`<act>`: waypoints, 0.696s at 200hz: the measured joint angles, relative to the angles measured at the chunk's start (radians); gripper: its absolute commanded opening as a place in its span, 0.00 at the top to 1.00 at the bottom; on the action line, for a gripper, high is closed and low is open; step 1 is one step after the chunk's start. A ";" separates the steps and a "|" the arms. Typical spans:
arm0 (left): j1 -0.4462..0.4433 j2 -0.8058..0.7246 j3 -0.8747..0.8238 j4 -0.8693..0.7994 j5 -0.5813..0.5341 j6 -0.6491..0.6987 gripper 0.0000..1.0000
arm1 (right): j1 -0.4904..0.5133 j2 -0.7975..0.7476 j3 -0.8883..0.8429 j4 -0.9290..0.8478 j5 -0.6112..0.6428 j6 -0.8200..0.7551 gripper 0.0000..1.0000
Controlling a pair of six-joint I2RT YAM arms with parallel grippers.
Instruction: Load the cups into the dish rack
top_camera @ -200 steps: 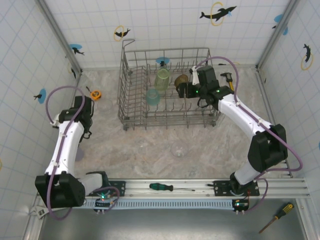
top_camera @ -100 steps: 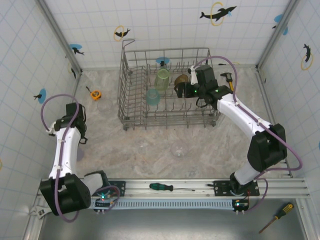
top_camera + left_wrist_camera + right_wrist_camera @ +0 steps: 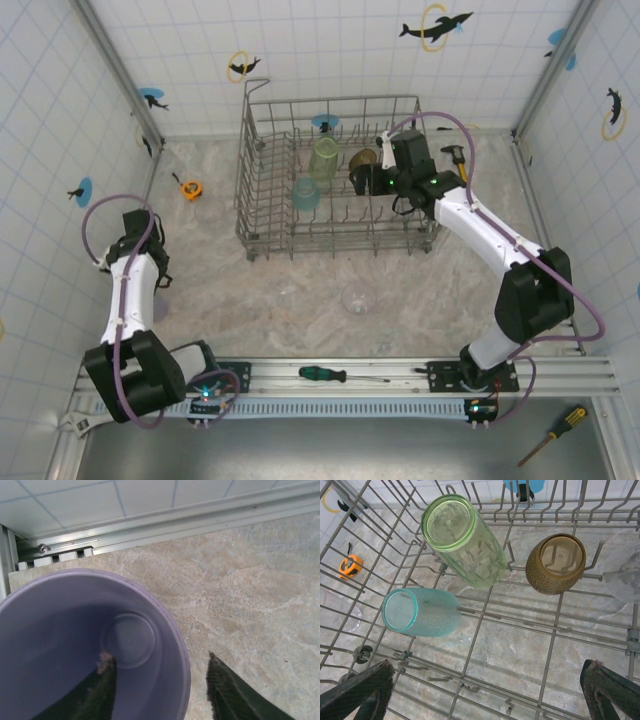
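Straddling the wall of the translucent lilac plastic cup point(image 3: 60, 630) for a rim pinch, left gripper point(image 3: 157, 655) is half-spread; right gripper point(image 3: 488, 665) gapes empty.

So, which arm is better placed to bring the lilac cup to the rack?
Left. The left hand straddles the rim of the lilac cup, one finger inside; the right hand hangs open over the rack.

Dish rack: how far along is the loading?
Done: tall pale green tumbler, amber-brown cup and teal cup sit in the grey wire dish rack. In hand: left jaws straddle the lilac plastic cup's wall, not yet closed. Left: clear cups on the marble table.
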 measured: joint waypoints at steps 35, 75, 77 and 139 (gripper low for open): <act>0.000 0.019 0.001 0.021 0.016 0.035 1.00 | 0.000 0.000 0.000 0.000 0.000 0.000 0.01; 0.001 0.017 0.008 0.040 0.056 0.069 1.00 | -0.001 0.000 0.000 0.000 0.000 0.001 0.01; 0.001 0.017 0.010 0.041 0.061 0.072 1.00 | -0.001 0.000 0.000 0.000 0.000 0.000 0.01; 0.002 -0.135 0.011 0.221 0.396 0.142 1.00 | -0.002 -0.006 -0.002 -0.001 -0.002 0.000 0.01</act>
